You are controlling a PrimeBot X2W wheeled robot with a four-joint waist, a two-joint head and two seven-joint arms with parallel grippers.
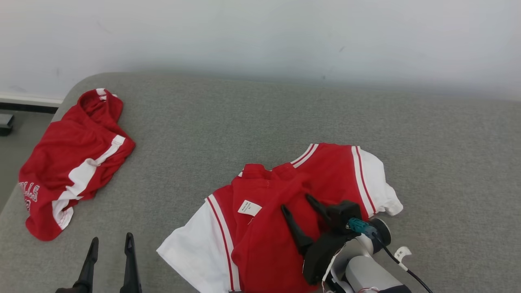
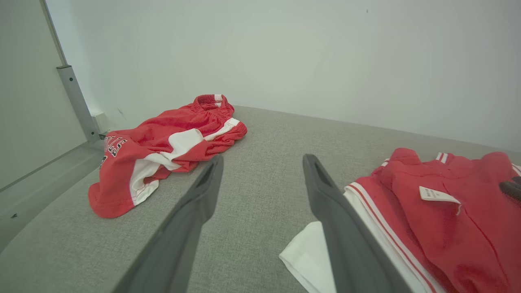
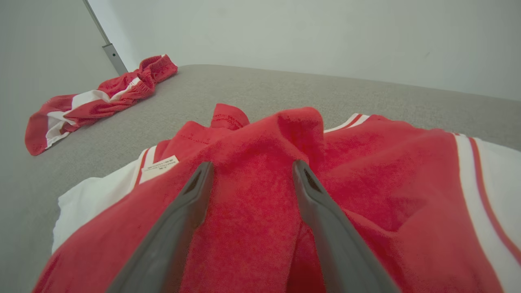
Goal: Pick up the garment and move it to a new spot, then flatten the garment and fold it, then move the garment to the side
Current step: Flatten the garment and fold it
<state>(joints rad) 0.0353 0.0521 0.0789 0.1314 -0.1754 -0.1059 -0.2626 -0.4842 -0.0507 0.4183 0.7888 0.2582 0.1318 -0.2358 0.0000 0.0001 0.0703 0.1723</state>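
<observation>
The garment [image 1: 260,244], a red T-shirt with white sleeves and a white label [image 1: 249,207], lies crumpled on the grey padded surface [image 1: 252,122], front centre. My right gripper [image 1: 295,202] hovers open over its red body. In the right wrist view a raised red fold [image 3: 252,195] of the garment [image 3: 386,171] sits between the fingers of the right gripper [image 3: 252,163]. My left gripper [image 1: 112,237] stands open at the front left, above bare surface, left of the white sleeve [image 2: 309,256]. The left wrist view shows the left gripper [image 2: 263,158] holding nothing, with the garment [image 2: 447,228] at its right.
Red shorts with white stripes [image 1: 69,162] lie bunched at the surface's left edge, far left of the shirt; they show as shorts [image 2: 163,146] and shorts [image 3: 93,101] in the wrist views. A white wall [image 1: 260,36] backs the surface. Bare grey surface spreads between both pieces and to the right.
</observation>
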